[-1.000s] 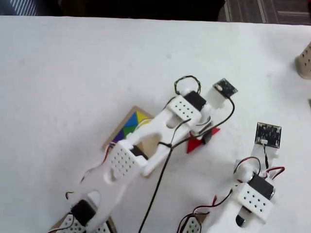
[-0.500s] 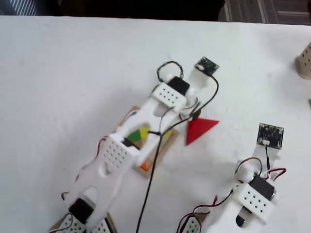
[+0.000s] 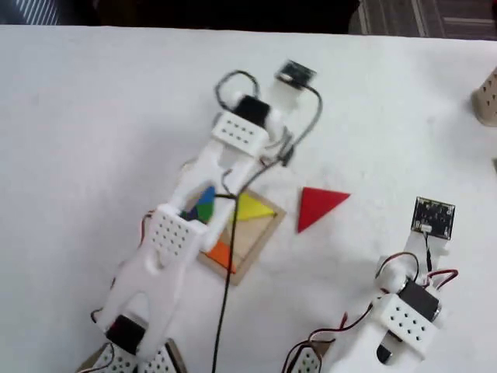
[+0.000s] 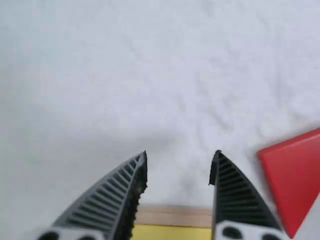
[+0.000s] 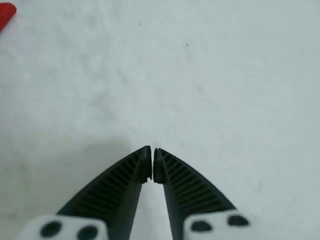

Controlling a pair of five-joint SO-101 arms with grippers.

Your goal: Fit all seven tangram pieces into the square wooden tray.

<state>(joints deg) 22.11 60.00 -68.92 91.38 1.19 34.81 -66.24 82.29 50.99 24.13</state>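
Got the red triangle (image 3: 317,206) flat on the table (image 3: 116,93) near the wooden tray (image 3: 260,247) — off to one side of the left gripper (image 4: 180,165), not between its jaws. Spread wide, gripping nothing, just past the tray's rim. Right gripper (image 5: 152,160) pinched closed on nothing — well apart.

triangle (image 3: 318,207) — red; tray (image 3: 256,237) — tan; yellow piece (image 3: 250,208); table (image 3: 93,101) — white
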